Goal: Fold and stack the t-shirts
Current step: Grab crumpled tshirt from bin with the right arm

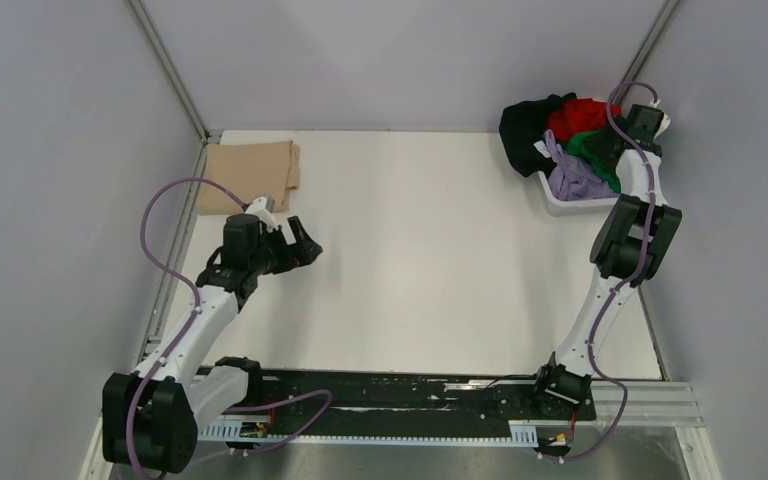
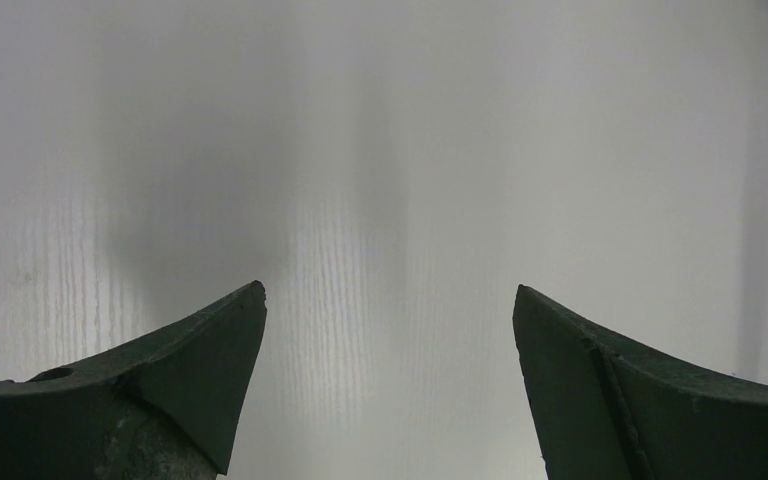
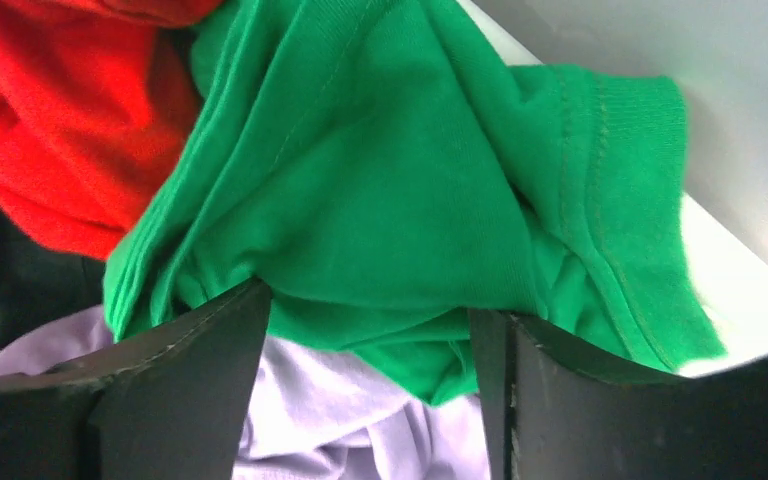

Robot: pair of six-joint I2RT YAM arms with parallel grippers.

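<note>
A folded tan t-shirt [image 1: 250, 172] lies at the table's far left corner. My left gripper [image 1: 310, 248] hovers just right and in front of it, open and empty over bare table [image 2: 388, 300]. The green t-shirt [image 1: 588, 148], red [image 1: 575, 117], black [image 1: 527, 125] and lavender [image 1: 572, 180] t-shirts are heaped in the white basket at the far right. My right gripper [image 1: 615, 150] reaches down into that heap. In the right wrist view its jaws [image 3: 370, 300] stand open, straddling a fold of the green shirt [image 3: 390, 170] above the lavender one [image 3: 330, 410], with red [image 3: 60, 130] at the left.
The white plastic basket [image 1: 570, 205] stands against the right wall; its rim [image 3: 750, 300] shows just right of my right gripper. Grey walls close the table on the left, back and right. The arms' base rail [image 1: 410, 395] runs along the near edge.
</note>
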